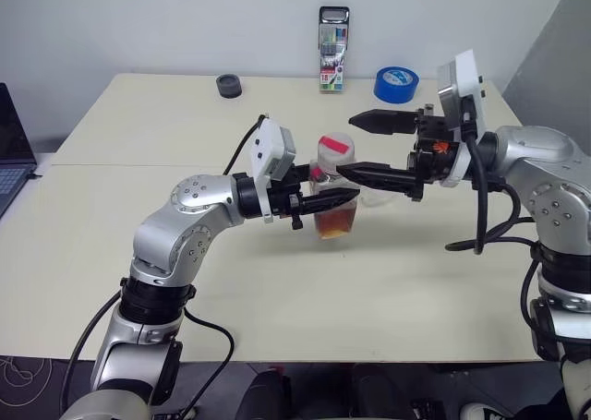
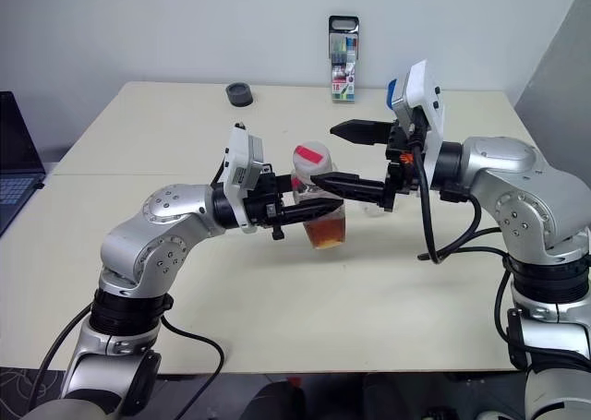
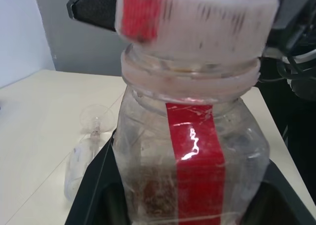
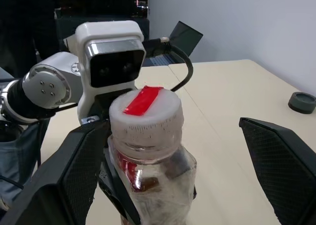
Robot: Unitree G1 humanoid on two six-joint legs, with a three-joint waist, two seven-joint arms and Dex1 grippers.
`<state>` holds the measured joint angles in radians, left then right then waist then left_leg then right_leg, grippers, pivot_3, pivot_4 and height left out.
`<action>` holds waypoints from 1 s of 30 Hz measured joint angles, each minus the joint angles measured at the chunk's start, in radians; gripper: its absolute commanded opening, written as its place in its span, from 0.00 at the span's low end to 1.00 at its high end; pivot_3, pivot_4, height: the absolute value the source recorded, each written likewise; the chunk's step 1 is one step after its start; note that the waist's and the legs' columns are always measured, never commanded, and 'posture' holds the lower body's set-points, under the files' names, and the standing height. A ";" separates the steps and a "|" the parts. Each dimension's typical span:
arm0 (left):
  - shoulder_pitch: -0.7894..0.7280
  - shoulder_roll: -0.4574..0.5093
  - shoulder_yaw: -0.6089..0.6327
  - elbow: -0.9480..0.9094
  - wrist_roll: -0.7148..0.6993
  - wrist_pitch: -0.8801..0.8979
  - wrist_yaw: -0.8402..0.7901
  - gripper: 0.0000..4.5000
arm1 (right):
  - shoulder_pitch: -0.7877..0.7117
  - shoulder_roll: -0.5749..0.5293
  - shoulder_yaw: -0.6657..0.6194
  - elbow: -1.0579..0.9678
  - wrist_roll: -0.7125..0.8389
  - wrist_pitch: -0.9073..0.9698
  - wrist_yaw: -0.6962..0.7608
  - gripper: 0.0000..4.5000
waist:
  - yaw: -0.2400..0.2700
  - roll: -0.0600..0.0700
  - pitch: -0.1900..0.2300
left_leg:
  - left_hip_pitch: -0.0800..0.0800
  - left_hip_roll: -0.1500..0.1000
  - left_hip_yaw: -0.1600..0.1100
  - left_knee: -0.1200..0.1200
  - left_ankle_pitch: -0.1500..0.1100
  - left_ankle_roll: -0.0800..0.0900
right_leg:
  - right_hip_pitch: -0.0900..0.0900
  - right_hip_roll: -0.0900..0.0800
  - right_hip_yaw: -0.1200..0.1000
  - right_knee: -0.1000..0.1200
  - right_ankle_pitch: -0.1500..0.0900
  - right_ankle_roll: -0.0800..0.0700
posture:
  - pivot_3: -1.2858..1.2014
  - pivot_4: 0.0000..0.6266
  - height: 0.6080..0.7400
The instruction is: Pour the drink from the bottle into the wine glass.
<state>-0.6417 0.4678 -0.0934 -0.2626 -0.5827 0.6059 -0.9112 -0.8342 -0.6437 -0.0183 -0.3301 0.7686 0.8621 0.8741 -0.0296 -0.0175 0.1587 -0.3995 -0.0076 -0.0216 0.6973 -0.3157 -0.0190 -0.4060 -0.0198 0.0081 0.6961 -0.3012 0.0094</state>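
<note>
Cream worktop (image 1: 185, 282) against a pale wall, holding several items. At the back edge: an upright marker pack (image 1: 333, 50), a blue tape roll (image 1: 396, 84) to its right and a small dark round object (image 1: 229, 86) to its left. A laptop corner (image 1: 11, 157) sits at the far left edge. Held above the centre of the worktop: the bottle (image 1: 334, 191), clear plastic with a red label strip and a whitish cap marked in red, upright, cap on, with the drink (image 1: 336, 222) reddish-brown in its lower part. Left hand (image 1: 325, 198), reaching in from the left, fingers pressed onto the bottle's body. Right hand (image 1: 369, 147), reaching in from the right, fingers spread wide on either side of the cap, not closed on it. The wine glass (image 3: 88, 148) lies on its side on the worktop just beyond the bottle, seen in the left wrist view.
</note>
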 measured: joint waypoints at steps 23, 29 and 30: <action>0.000 -0.002 0.000 0.000 0.000 0.000 0.006 0.42 | -0.016 0.090 0.040 0.037 -0.059 -0.054 -0.047 1.00 | 0.000 0.000 0.000 | 0.000 0.000 0.000 0.000 0.000 0.000 | 0.000 0.000 0.000 0.000 0.000 0.000 | 0.52 0.24 1.00; 0.000 0.000 0.000 0.000 0.000 0.001 0.007 0.42 | -0.015 0.072 0.039 0.037 -0.056 -0.056 -0.040 1.00 | 0.001 0.000 0.000 | 0.000 0.000 0.000 0.000 0.000 0.000 | 0.000 0.000 0.000 0.000 0.000 0.000 | 0.52 0.24 1.00; 0.000 0.000 0.000 0.000 0.000 0.001 0.006 0.42 | -0.015 0.069 0.038 0.036 -0.055 -0.055 -0.039 1.00 | 0.001 0.000 0.000 | 0.000 0.000 0.000 0.000 0.000 0.000 | 0.000 0.000 0.000 0.000 0.000 0.000 | 0.52 0.24 1.00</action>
<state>-0.6418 0.4679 -0.0936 -0.2628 -0.5826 0.6069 -0.9048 -0.8495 -0.5747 0.0200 -0.2943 0.7141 0.8072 0.8351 -0.0290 -0.0175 0.1587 -0.3995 -0.0077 -0.0216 0.6974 -0.3156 -0.0190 -0.4060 -0.0198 0.0082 0.6960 -0.3012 0.0094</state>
